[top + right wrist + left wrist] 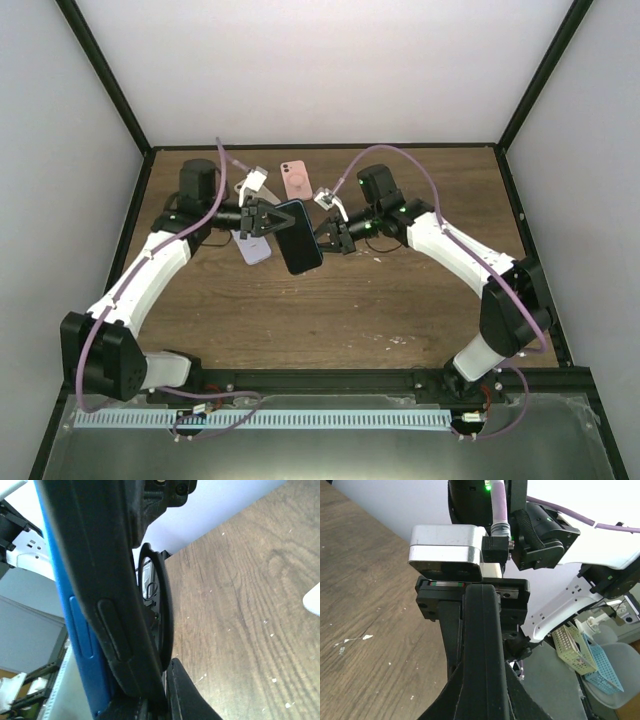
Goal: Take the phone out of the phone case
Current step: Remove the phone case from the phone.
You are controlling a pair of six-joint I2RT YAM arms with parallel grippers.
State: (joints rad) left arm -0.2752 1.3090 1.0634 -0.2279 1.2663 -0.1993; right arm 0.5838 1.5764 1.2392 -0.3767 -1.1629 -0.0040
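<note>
Top view: we are seeing both arms meeting over the middle of the table (330, 310). They are holding the dark case (298, 236) between them, lifted and tilted.
Only from above: a lavender handset (252, 247) is lying on the table just beside the case, partly under the left arm. A pink handset (296, 178) is lying farther back, apart from both.
Left wrist: we are looking along the case (482, 650) edge-on. It is running up the centre from between the left fingers (442, 707) toward the right arm's silver camera (447, 550).
Right wrist: the blue phone (77, 630) is showing, as a strip lying along the black rim of the case (100, 555). A ring (169, 610) is standing out from the case's back.
Left fingers (262, 218): they are pinching the case narrowly at its left long edge.
Right fingers (330, 237): they are gripping the opposite edge. One finger (187, 695) is pressing on the back of the case, and we cannot see the other behind the phone.
Phone: it is sitting in the case, in the air between the two sets of fingers.
</note>
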